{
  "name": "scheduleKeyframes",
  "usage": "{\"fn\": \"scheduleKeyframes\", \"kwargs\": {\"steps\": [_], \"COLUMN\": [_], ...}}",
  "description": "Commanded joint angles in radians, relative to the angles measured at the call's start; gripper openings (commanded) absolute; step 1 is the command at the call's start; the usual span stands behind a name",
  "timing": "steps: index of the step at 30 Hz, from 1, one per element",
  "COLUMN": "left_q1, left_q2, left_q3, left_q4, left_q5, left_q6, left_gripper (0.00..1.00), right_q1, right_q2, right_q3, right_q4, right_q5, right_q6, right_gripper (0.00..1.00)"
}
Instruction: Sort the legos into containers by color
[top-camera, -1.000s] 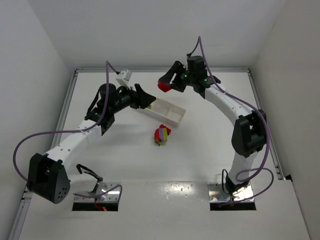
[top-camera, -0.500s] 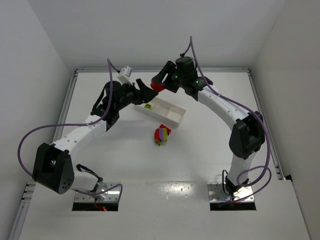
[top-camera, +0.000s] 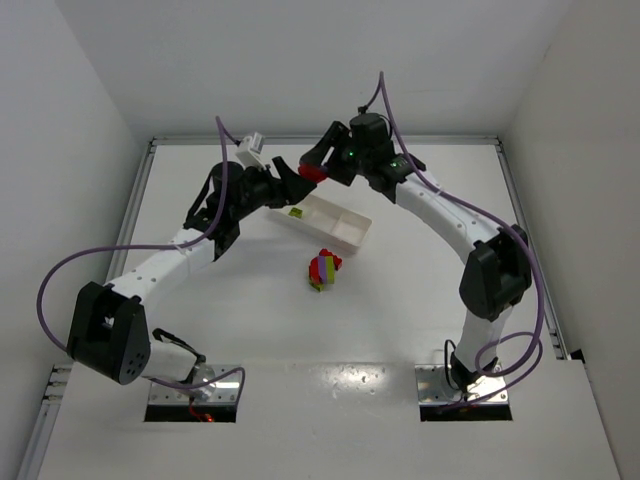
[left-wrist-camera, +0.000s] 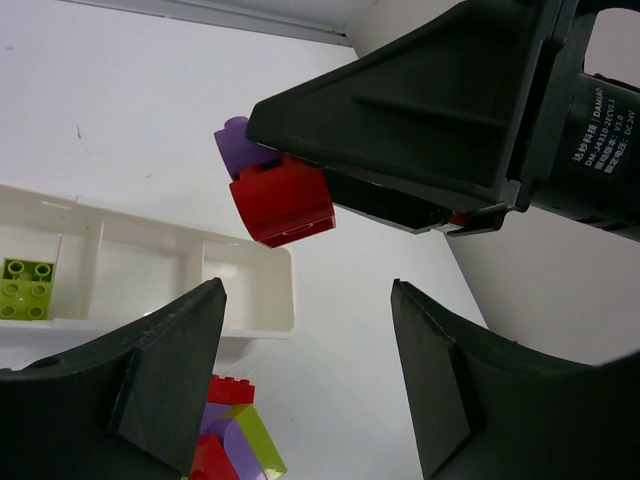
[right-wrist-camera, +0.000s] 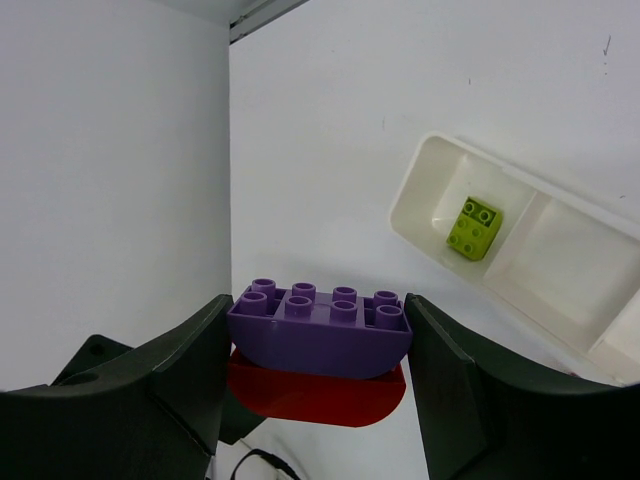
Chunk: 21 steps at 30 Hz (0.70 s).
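Split needed: right pincer (right-wrist-camera: 318, 318) grips purple brick (right-wrist-camera: 320, 328) stacked on red brick (right-wrist-camera: 315, 397), so shut your empty, part-open left pincer (left-wrist-camera: 305, 300) on the red & pull apart over tray (right-wrist-camera: 405, 215).

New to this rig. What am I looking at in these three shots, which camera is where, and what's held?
Two robot arms are bolted at the near edge of a white table. The wide picture looks down from above and behind them. The other two come from a camera on each wrist, so each shows its own black fingers. On the table lie a long white tray with compartments and a small pile of bricks. One green brick sits in the tray's end compartment. The right end effector is closed on a stack of a purple and a red brick, held in the air near the tray. The left end effector is open and empty, hovering by the tray.
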Motion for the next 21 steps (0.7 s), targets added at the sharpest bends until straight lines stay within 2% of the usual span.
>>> {"fn": "scheduleKeyframes", "kwargs": {"steps": [1, 15, 21], "left_q1": [0.005, 0.005, 0.035], "left_q2": [-0.001, 0.018, 0.038], "left_q3": [0.034, 0.044, 0.044], "left_q4": [0.068, 0.079, 0.079], "left_q5": [0.010, -0.026, -0.035], "left_q6": [-0.004, -0.013, -0.039], "left_gripper": [0.73, 0.73, 0.69], "right_q1": [0.014, 0.033, 0.042], "right_q2": [-0.057, -0.088, -0.097], "right_q3": [0.029, -0.008, -0.008], "right_q4": [0.029, 0.029, 0.020], "right_q5": [0.005, -0.004, -0.004], "right_q6": [0.015, 0.026, 0.017], "right_gripper": [0.00, 0.00, 0.00]}}
